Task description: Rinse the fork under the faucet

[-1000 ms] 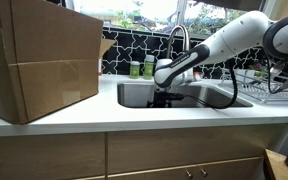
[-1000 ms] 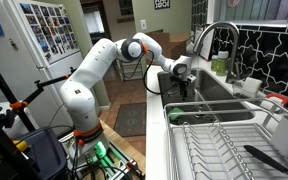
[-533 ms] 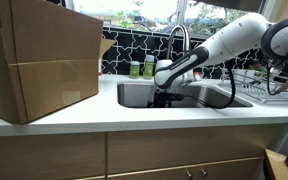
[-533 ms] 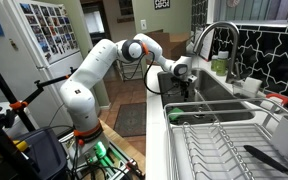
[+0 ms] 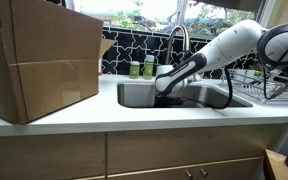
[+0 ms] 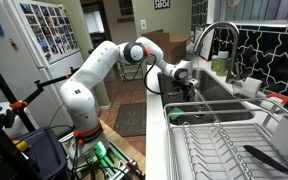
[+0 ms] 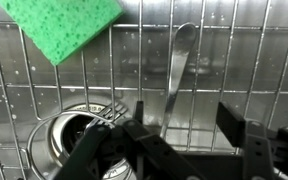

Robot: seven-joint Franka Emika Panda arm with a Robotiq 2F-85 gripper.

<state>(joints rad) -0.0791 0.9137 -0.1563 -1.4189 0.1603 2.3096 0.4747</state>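
Fork [image 7: 178,68] tines prob. behind gripper [image 7: 170,140]

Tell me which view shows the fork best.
The wrist view: the fork lies on the bottom grid, handle plain, its lower end hidden behind the end effector. In both exterior views the sink edge and the arm hide it.

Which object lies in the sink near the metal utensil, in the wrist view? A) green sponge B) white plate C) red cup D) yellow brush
A: a green sponge lies on the sink grid, apart from the metal utensil, toward the picture's upper left.
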